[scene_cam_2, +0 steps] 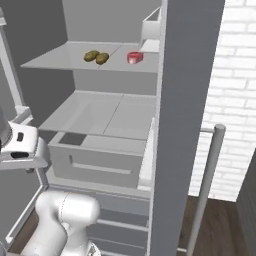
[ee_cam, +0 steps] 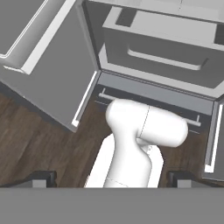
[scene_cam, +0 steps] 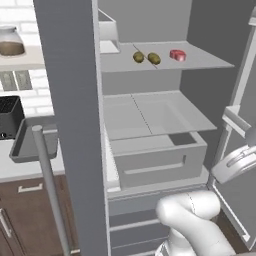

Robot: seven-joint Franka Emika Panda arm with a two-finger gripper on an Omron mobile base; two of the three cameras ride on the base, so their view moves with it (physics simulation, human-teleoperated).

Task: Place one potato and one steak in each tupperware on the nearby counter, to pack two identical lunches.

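In front of the open grey fridge (scene_cam: 150,125), the white arm's two-finger pincer (ee_cam: 112,178) hangs low with its jaws spread wide, the dark fingertips (ee_cam: 41,178) far apart at either side of the hand view and nothing between them. It touches nothing, looking down at dark wood floor (ee_cam: 39,144) and the fridge's lower drawer (ee_cam: 162,57).

On the upper fridge shelf (scene_cam: 210,61) lie two small brown potatoes (scene_cam: 138,57) just beside each other, with a red steak (scene_cam: 177,55) near them towards the open door side. The potatoes' long axes run roughly front to back in the left base view (the steak is too small to judge).

A darker grey shallow tupperware tray (scene_cam: 30,142) sits on the pale off-white counter (scene_cam: 15,167), beside a black toaster (scene_cam: 10,116), its long side running away from the edge.
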